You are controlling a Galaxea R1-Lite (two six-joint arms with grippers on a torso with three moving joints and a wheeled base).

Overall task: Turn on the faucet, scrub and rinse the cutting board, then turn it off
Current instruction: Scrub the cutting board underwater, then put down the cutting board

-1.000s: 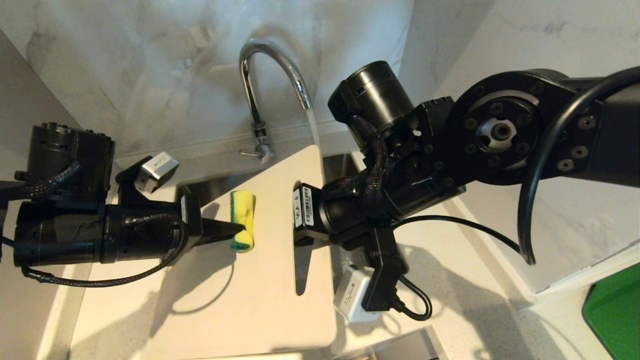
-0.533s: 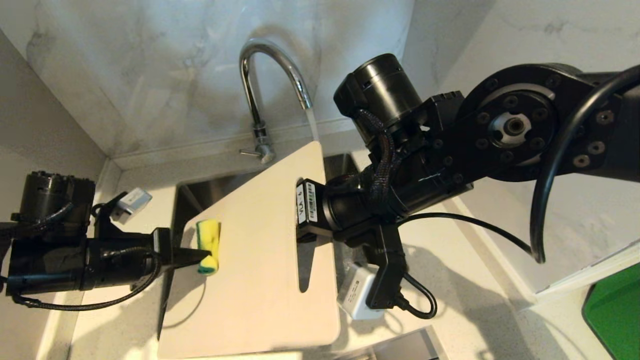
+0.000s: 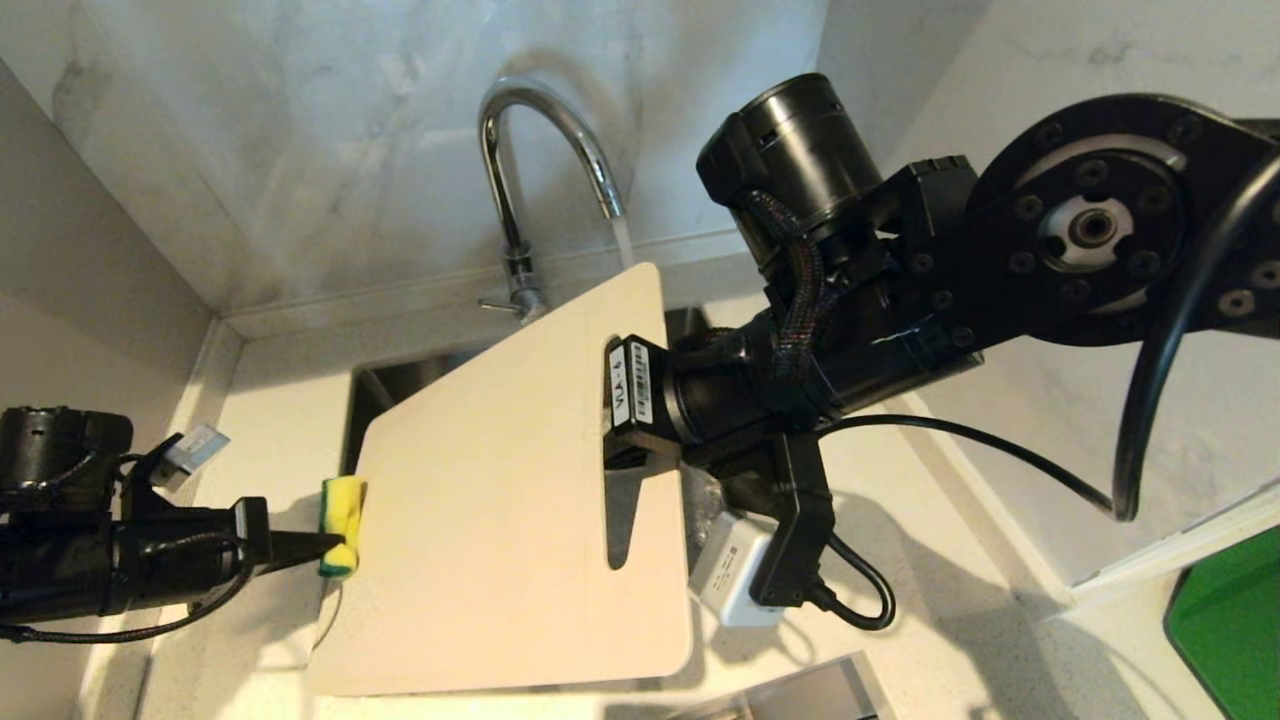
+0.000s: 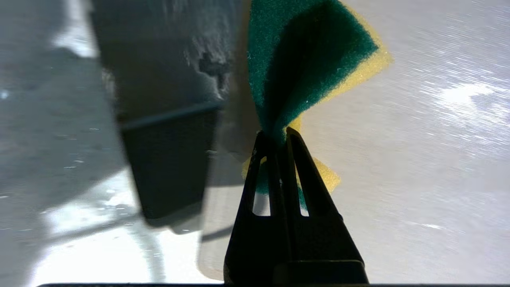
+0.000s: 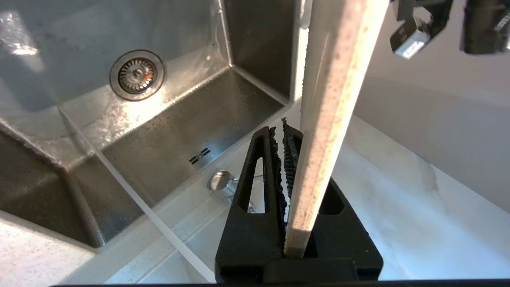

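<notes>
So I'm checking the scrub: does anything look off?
Yes. The sponge pinched in the left pincer sits at the cutting board's left edge, barely on its face. The water stream runs behind the board's top corner.

Worktop point(image 3: 1000, 640): pale speckled stone, running along a marbled wall into a corner at the left.
Sink point(image 5: 167, 131): steel basin sunk into the worktop, wet, with a round drain strainer point(image 5: 137, 74) in its floor.
Faucet point(image 3: 520, 180): chrome gooseneck standing on the worktop behind the sink, side lever at its base, water running from the spout.
Green object point(image 3: 1230, 620): at the far right edge.
</notes>
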